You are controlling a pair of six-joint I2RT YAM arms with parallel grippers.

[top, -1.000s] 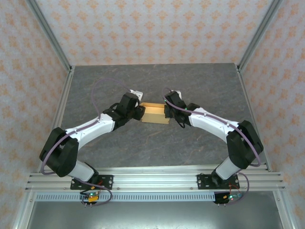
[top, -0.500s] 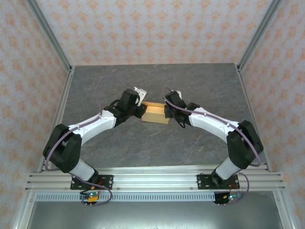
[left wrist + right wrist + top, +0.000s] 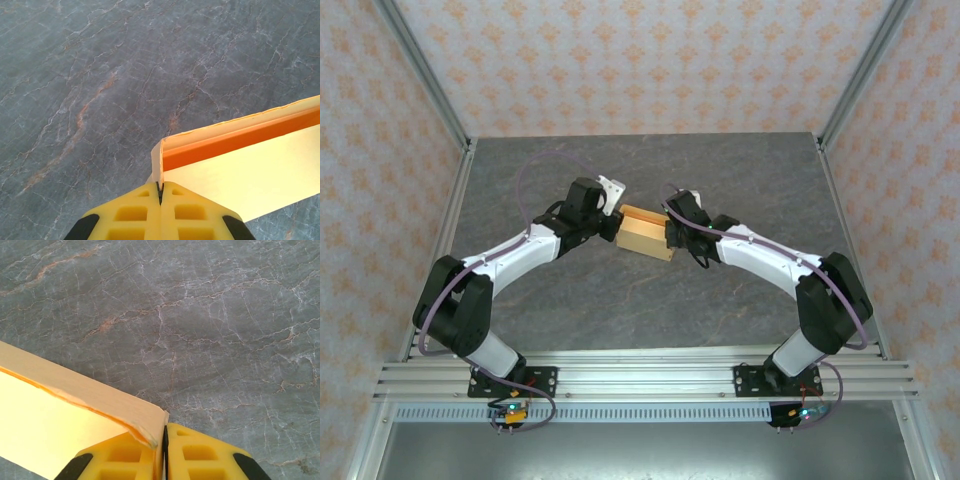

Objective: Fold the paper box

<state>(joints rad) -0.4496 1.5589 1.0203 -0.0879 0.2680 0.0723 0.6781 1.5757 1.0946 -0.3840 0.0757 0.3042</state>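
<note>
Paper box (image 3: 646, 233) sits near the middle of the table (image 3: 750, 180), skewed since a second ago. Left hand (image 3: 160, 192) just clamped its left end wall; right hand (image 3: 164, 440) stays pinched on the right wall. Both ends held, so wall folding can probably proceed.

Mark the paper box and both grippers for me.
paper box (image 3: 646, 233), top external view, middle of its upper face.
left gripper (image 3: 160, 190), left wrist view, seam where its yellow fingertips pinch the box's wall.
right gripper (image 3: 164, 434), right wrist view, seam between its yellow fingertips at the box's corner.
</note>
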